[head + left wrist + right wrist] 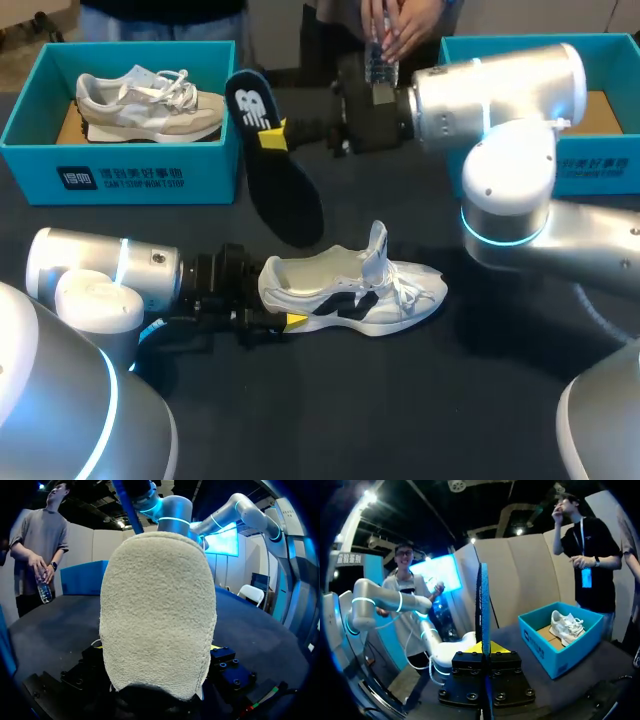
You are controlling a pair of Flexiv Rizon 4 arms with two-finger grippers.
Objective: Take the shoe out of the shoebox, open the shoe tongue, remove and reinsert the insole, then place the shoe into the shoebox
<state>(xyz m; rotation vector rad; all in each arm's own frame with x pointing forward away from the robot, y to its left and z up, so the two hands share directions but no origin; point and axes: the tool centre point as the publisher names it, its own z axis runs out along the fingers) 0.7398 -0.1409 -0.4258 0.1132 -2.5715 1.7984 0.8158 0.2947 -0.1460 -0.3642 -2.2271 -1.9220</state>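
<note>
Left hand (288, 320) is clamped on the fuzzy heel of one white shoe (350, 290), which stands on the dark table (400, 410) with its tongue raised. Right hand (272, 137) is clamped on the one flat, dark insole (285, 200). Of the two teal shoeboxes, the left shoebox (120, 178) holds a second shoe (150, 100). The right shoebox (600, 165) is half hidden behind my arm.

Shoe heel, close up in the left end effector

The shoe (157, 615) stands upright with its off-white fuzzy heel filling the middle, gripped from both sides by the left end effector (157, 647). Around it is the dark bench (260, 635), beyond it a blue shoebox (82, 577), and above it a blue insole (129, 507) seen edge-on.
</note>
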